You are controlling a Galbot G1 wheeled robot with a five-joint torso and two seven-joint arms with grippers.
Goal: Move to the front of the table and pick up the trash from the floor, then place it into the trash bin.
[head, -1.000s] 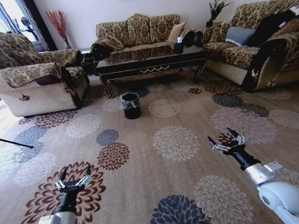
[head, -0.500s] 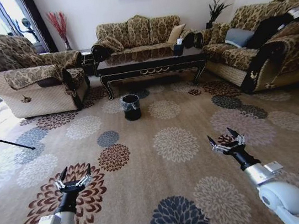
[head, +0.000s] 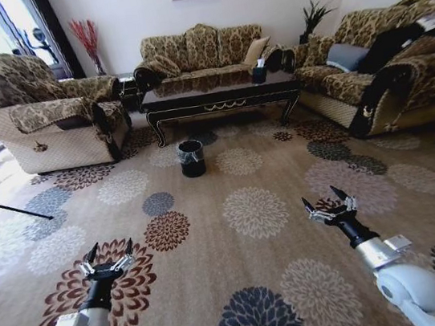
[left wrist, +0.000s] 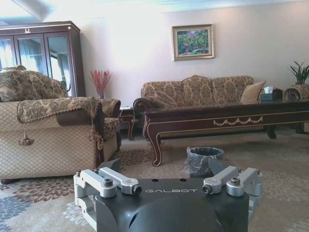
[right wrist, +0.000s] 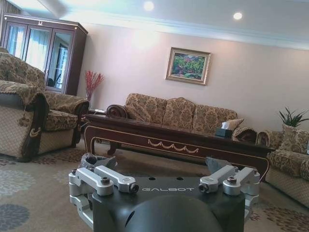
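The dark glossy table (head: 220,98) stands far ahead in front of the middle sofa, and also appears in the left wrist view (left wrist: 227,118) and the right wrist view (right wrist: 178,140). The small black trash bin (head: 191,157) with its clear liner stands on the carpet just before the table's left end. It also appears as the trash bin (left wrist: 204,159), and as the trash bin (right wrist: 94,160) partly behind the gripper body. The trash is too small to make out on the patterned carpet. My left gripper (head: 110,249) and right gripper (head: 321,199) hang open and empty over the near carpet.
An armchair (head: 42,127) stands at the left and a long sofa (head: 383,75) at the right, flanking the path. A third sofa (head: 201,48) sits behind the table. A thin dark rod (head: 1,206) lies on the floor at far left. Wide flowered carpet stretches between me and the bin.
The whole head picture has shifted slightly downward, so the camera has moved. Both arms keep the same open pose.
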